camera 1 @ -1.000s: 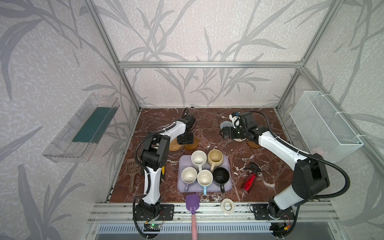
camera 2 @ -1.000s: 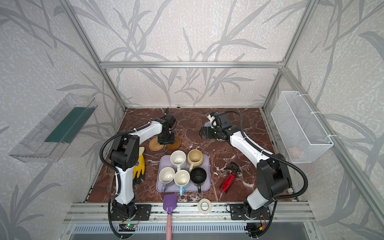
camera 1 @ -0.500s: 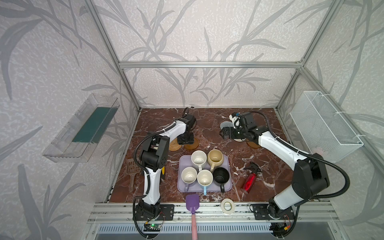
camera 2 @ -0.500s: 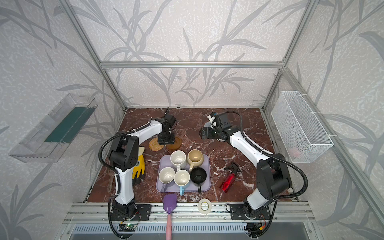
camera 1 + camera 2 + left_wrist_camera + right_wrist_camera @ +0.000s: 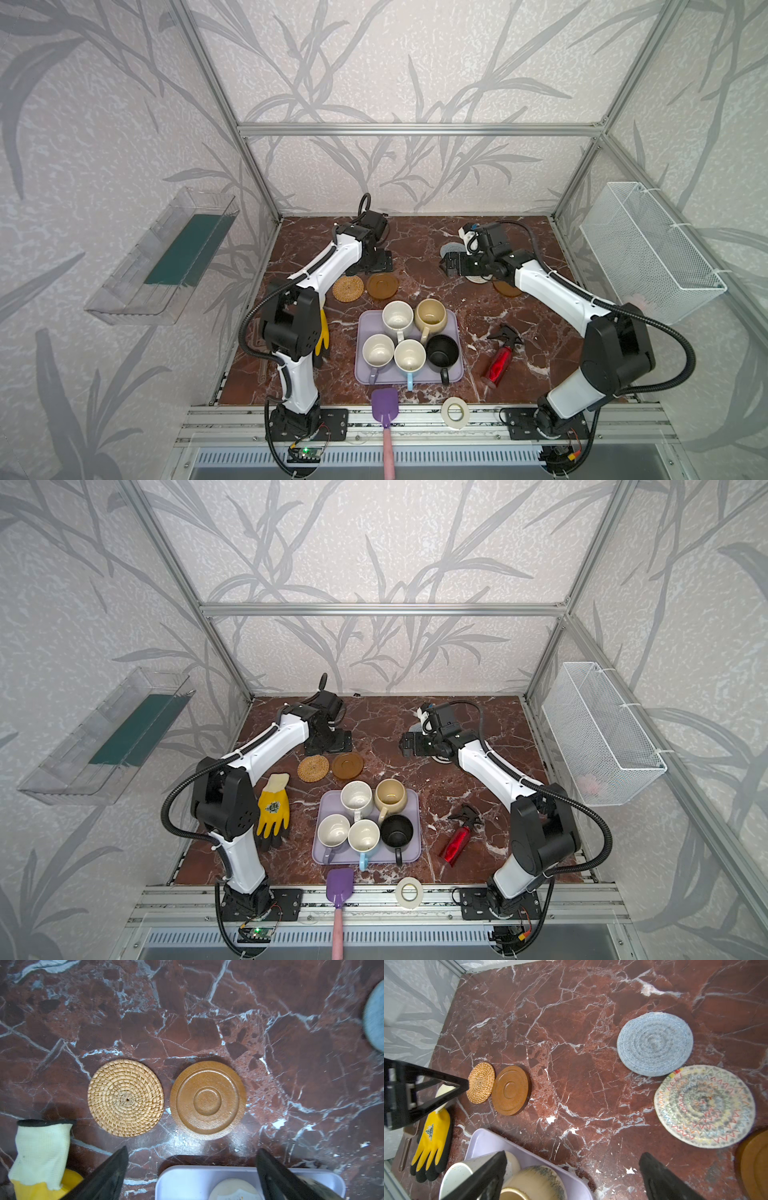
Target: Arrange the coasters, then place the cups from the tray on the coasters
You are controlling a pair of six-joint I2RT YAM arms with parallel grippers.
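Now left gripper [image 5: 192, 1149] over amber coaster [image 5: 207, 1100] (jaws wide).

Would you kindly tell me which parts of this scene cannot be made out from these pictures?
- Second amber coaster: cut by the frame edge in the right wrist view, mostly under the right arm in a top view.
- Grey-blue coaster: blurred and cut off in the left wrist view.
- Pink item in the wire basket: too small in both top views.
- Brown tool: partly behind the left arm in a top view.
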